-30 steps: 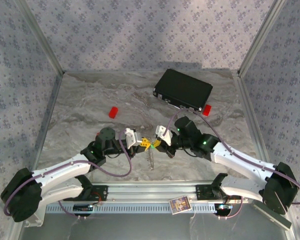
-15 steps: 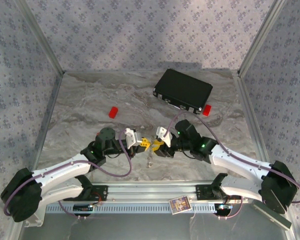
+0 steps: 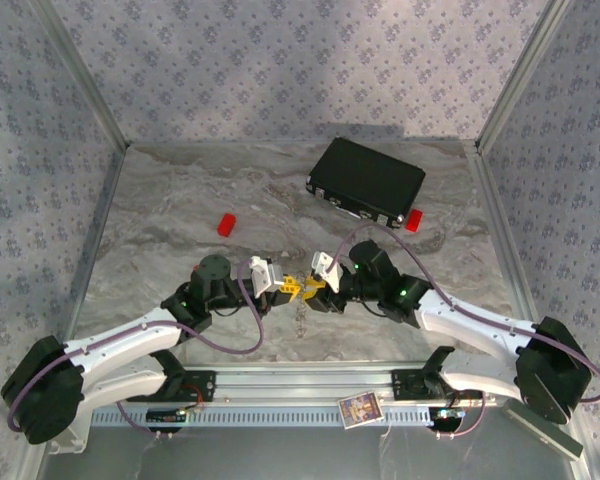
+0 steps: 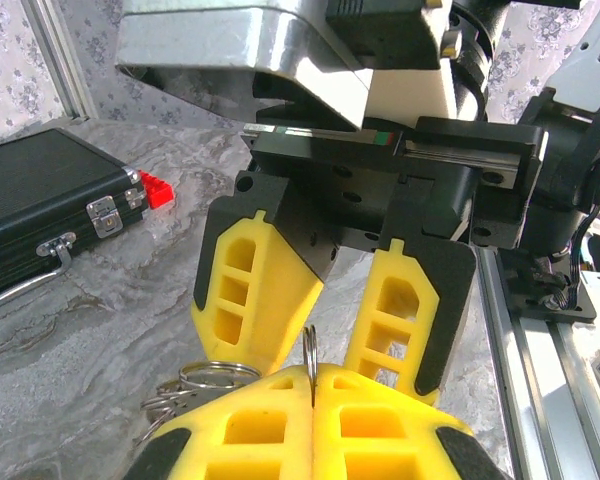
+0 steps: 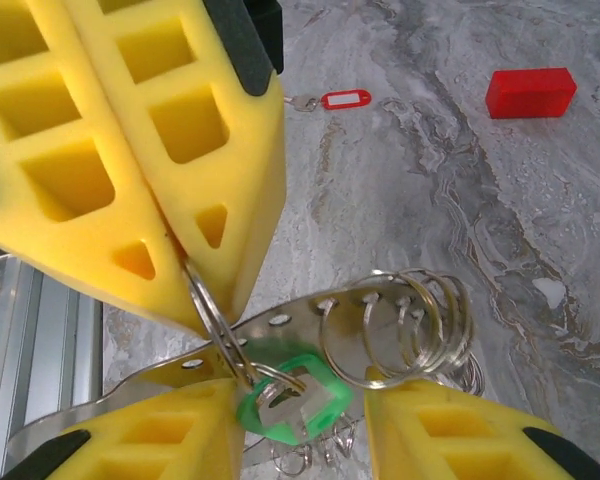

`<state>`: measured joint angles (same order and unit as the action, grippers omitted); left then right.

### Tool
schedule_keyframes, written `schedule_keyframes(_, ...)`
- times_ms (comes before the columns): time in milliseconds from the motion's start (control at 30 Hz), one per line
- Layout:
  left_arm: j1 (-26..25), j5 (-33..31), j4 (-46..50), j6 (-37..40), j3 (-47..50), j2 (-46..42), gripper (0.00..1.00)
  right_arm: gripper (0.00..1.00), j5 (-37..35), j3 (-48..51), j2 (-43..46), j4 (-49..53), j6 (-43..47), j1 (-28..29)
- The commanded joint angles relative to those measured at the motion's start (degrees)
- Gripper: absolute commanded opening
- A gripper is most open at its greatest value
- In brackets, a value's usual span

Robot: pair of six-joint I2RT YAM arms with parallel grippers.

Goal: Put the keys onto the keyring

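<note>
My left gripper (image 4: 313, 376) is shut on a thin metal split ring of the keyring (image 4: 310, 350), which stands on edge between its yellow pads. In the right wrist view, that ring (image 5: 206, 305) joins a metal strip (image 5: 300, 318) carrying several more split rings. The green key (image 5: 298, 397) hangs from the held ring by its small loop. My right gripper (image 5: 300, 402) is open around it, and its fingers (image 4: 255, 290) face the left gripper. The red-and-white key (image 5: 344, 99) lies on the table beyond. From above, both grippers (image 3: 290, 288) (image 3: 314, 290) meet at mid-table, and the keyring (image 3: 300, 318) dangles below them.
A black case (image 3: 367, 178) lies at the back right with a red block (image 3: 412, 220) by its corner. Another red block (image 3: 226, 223) sits at the left middle. The metal rail (image 3: 300, 385) runs along the near edge.
My right gripper has opened and let go of the green key, which now hangs from the held ring. The right arm has shifted slightly left. The left gripper has not moved.
</note>
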<state>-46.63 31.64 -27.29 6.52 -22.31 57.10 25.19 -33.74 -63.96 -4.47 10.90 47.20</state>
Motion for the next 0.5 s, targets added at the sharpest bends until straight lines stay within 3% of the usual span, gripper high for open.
schedule_keyframes(0, -0.3, 0.4, -4.2, -0.2, -0.5, -1.1, 0.0, 0.4, -2.8, 0.9, -0.4, -1.3, -0.2, 0.5)
schedule_keyframes(167, -0.3, 0.2, -3.9, -0.1, -0.3, -1.5, 0.0, 0.39, -5.1, 1.4, -0.5, -0.7, 1.0, 0.8)
schedule_keyframes(367, -0.3, -0.1, -3.5, -0.1, -0.2, -1.7, 0.0, 0.28, -6.1, 1.7, 0.5, -2.0, 1.4, 1.6)
schedule_keyframes(467, -0.3, -0.1, -3.5, -0.1, -0.1, -1.8, 0.0, 0.3, -7.3, 2.1, 1.6, -2.8, 1.8, 1.9)
